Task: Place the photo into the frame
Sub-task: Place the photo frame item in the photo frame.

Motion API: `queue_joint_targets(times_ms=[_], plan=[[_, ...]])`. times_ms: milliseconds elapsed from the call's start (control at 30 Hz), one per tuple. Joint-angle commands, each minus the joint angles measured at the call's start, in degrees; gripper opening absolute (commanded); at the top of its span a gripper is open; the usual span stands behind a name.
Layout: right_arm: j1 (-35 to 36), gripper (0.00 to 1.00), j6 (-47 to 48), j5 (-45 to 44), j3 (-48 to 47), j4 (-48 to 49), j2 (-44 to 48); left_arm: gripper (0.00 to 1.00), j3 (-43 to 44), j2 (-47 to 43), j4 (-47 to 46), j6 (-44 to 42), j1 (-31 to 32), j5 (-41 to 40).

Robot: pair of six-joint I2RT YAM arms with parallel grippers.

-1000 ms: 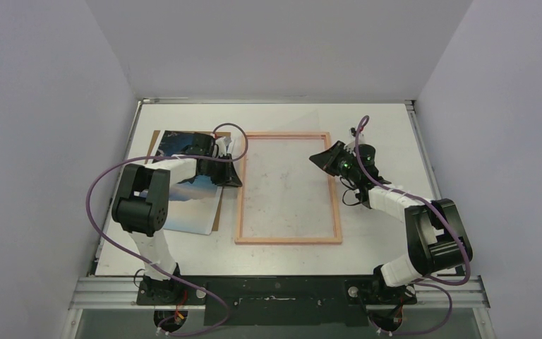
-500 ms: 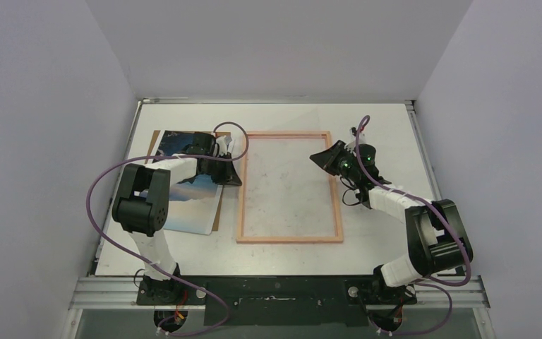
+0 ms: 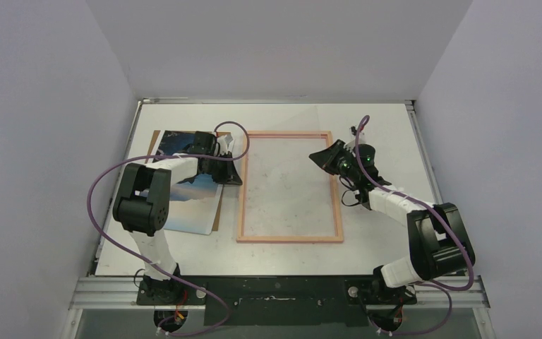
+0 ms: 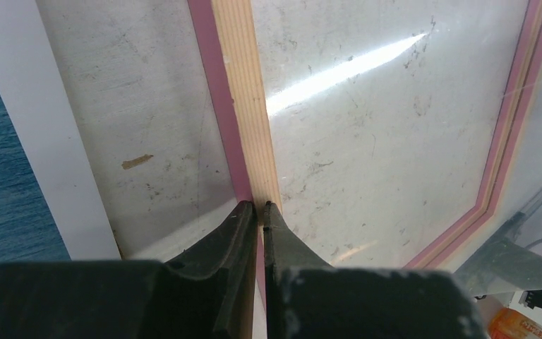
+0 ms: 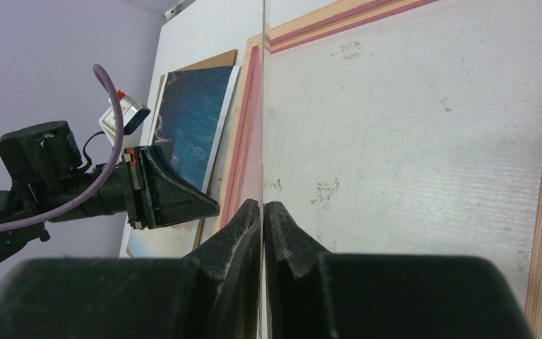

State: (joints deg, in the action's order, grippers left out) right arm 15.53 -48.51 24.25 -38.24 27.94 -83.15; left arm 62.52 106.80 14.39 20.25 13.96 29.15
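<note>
The pink frame [image 3: 289,239] lies flat mid-table, pale wood side up. The photo [image 3: 190,208], blue sea with pale streaks, lies left of it on a brown backing board [image 3: 218,212]. A thin clear sheet [image 3: 282,116] hangs faintly above the frame opening. My right gripper [image 3: 313,159] is shut on its right edge, seen edge-on in the right wrist view [image 5: 263,106]. My left gripper [image 3: 238,175] is shut over the frame's left rail [image 4: 243,106], apparently pinching the sheet's left edge. Glare shows on the sheet [image 4: 353,67].
The white table [image 3: 381,127] is walled by pale panels at the back and both sides. Purple cables loop over both arms. The left gripper shows in the right wrist view [image 5: 208,206], beside the photo [image 5: 190,120].
The right arm has shifted slightly. The left gripper, frame and photo stay put. Both grippers remain shut.
</note>
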Motion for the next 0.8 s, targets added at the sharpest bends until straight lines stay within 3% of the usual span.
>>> queue_joint_targets(times_ms=[0, 767], plan=[[0.5, 0.05, -0.2, -1.8, -2.1, 4.6, -1.1, 0.0, 0.8, 2.3, 0.9, -2.5, 1.1, -2.7], [1.1, 0.05, -1.2, -2.1, -1.2, 6.2, -3.4, 0.0, 1.2, 2.4, 1.4, -3.3, 1.2, -1.6]])
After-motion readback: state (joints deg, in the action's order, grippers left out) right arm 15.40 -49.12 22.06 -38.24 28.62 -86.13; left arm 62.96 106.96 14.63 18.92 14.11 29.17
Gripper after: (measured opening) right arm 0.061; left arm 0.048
